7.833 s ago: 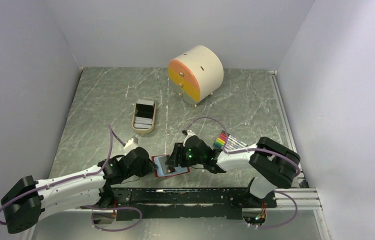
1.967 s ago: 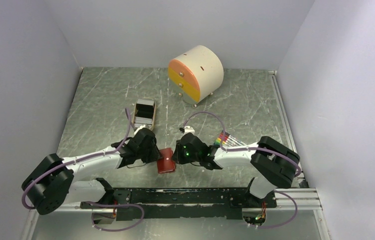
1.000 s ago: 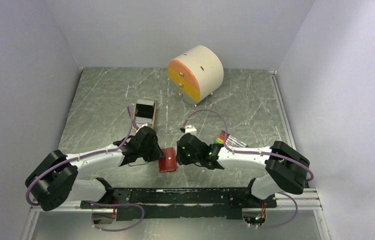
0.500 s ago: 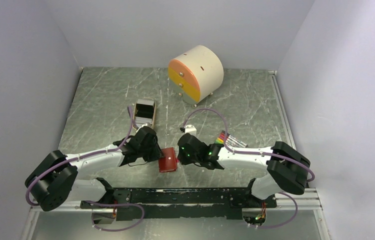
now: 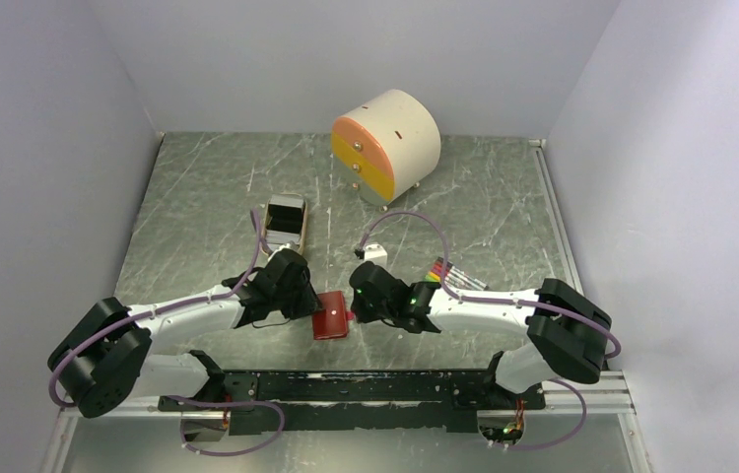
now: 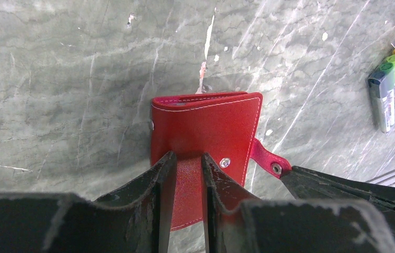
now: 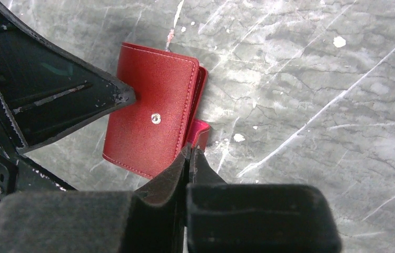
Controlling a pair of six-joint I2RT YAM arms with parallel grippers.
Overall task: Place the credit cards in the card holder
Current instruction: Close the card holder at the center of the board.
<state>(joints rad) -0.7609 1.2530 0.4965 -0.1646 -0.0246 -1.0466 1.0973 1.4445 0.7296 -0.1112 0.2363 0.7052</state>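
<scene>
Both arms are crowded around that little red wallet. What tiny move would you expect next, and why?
Probably the right end effector, pinched shut on the snap tab, folds it over onto the stud. The card holder lies closed with its tab loose, and the left end effector presses down on its cover.

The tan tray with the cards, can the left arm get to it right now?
Probably yes. The tan tray lies just beyond the left hand, with bare table between them. But that hand is pressing the red wallet, so it must let go first.
</scene>
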